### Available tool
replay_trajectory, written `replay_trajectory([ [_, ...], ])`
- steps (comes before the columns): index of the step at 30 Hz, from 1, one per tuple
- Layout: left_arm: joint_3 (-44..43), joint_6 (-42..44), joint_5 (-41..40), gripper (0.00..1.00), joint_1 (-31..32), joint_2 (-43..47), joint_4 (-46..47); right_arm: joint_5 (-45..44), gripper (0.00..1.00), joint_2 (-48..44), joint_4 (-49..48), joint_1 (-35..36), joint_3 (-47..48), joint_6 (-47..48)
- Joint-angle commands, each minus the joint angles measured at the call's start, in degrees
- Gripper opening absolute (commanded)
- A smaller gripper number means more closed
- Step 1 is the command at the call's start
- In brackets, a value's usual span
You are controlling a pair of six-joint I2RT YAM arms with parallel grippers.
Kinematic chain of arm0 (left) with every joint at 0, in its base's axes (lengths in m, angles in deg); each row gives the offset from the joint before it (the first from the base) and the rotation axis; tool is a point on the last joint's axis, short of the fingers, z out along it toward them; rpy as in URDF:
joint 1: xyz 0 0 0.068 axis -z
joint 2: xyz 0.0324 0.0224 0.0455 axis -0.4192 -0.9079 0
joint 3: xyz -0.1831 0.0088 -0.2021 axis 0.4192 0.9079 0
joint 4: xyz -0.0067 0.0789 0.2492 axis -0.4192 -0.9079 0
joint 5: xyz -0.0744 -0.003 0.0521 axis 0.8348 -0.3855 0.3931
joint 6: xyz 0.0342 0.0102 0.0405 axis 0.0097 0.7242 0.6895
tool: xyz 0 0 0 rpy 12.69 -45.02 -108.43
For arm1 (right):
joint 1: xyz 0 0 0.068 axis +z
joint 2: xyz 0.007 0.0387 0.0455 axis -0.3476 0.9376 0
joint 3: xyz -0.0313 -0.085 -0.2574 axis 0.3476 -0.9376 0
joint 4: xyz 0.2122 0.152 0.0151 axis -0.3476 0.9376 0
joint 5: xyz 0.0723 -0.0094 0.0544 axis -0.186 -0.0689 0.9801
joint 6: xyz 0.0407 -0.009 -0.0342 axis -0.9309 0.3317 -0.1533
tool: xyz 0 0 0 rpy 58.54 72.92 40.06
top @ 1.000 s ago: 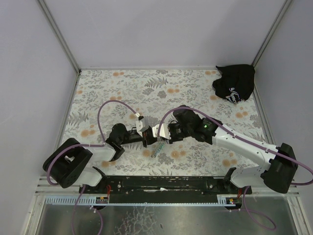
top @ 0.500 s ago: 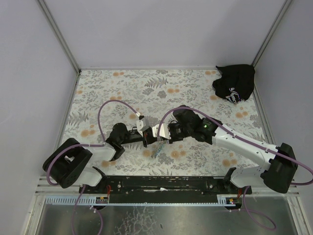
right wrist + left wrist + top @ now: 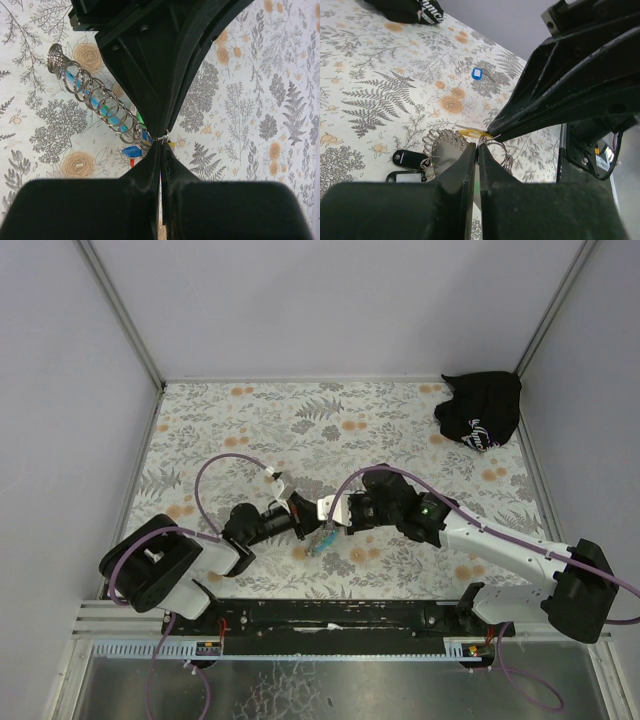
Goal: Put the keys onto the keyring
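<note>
Keyring [image 3: 106, 106]: grey coil, light-blue strap, green bit.
Left end effector [image 3: 476, 147], right end effector [image 3: 161, 145]: both clamped on keyring.
Desk [image 3: 300, 410]: floral print; grey walls [image 3: 300, 300].

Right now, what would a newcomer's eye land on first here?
The black left gripper and right gripper meet tip to tip, both shut, near the front of the floral table. From their tips runs a silvery chain of metal rings; a crumpled black cloth bag sits in the far right corner.
</note>
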Motion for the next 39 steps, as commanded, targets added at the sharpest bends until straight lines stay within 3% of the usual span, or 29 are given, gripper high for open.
replay_trajectory([
  [1, 1.3, -3.7, -14.6, 0.00, 1.5, -0.4, 10.6, 2.4, 0.00, -1.9, -4.0, 0.7, -2.5, -3.0],
  [10, 3.2, -7.7, -27.3, 0.00, 5.4, -0.8, 15.1, 2.8, 0.00, -2.6, -8.6, 1.6, -6.2, -5.1],
  [17, 4.2, -4.0, -25.0, 0.00, 6.0, 0.3, 15.2, -3.6, 0.00, -6.1, -9.3, 1.6, -9.1, -5.3],
  [26, 5.5, -5.0, -27.1, 0.00, 6.1, 2.0, 15.3, 2.5, 0.00, -2.8, -10.2, 1.7, -7.3, -5.9],
  [33, 6.2, -4.6, -27.6, 0.00, 6.3, 1.1, 15.4, -1.7, 0.00, -3.4, -9.8, 1.7, -4.0, -2.9],
  [39, 7.2, 2.4, -19.4, 0.06, 4.9, 2.6, 15.3, -3.0, 0.00, -1.5, -3.2, 1.6, 1.4, 0.8],
])
